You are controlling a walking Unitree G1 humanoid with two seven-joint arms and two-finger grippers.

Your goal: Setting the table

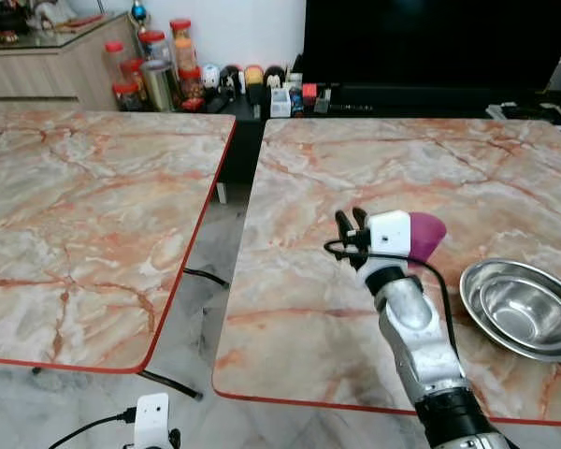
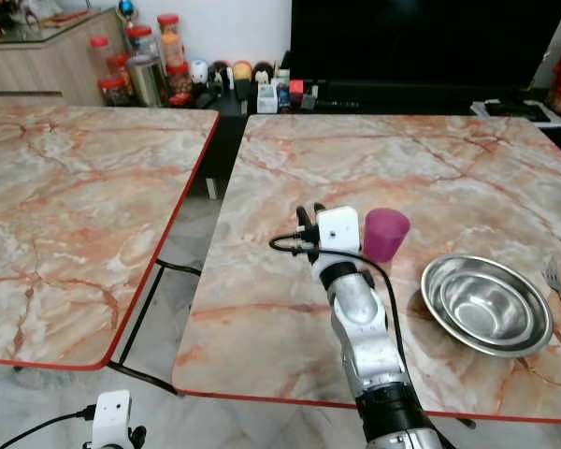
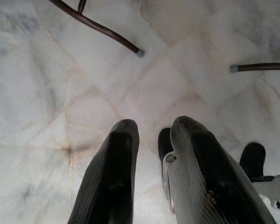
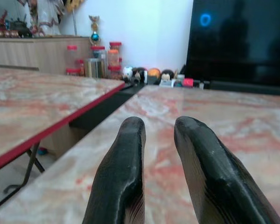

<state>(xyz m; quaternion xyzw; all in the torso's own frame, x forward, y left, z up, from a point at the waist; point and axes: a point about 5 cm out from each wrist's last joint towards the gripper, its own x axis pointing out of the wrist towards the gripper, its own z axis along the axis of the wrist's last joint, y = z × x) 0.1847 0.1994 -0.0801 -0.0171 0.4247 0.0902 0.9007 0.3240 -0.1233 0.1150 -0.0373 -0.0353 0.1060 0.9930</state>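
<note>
Because the left arm hangs idle beside the body, the left gripper (image 3: pixel 151 172) is pointed at the pale floor tiles (image 3: pixel 46 84), its two black fingers nearly together with nothing between them. The left-hand marble table (image 1: pixel 93 215) is passed over, with jars (image 1: pixel 159 65) seen beyond it. Further right, over the second marble table (image 2: pixel 290 309), the right gripper (image 2: pixel 308 223) is held well above the top, its fingers close together and empty, aimed towards the far edge. A purple cup (image 2: pixel 386 233) is stood upright just beside the wrist, apparently set down there, though contact with the wrist cannot be judged. A steel bowl (image 2: pixel 487 304) is placed to its right as the setting's centre, and a fork (image 2: pixel 558 285) is laid beside the bowl.
</note>
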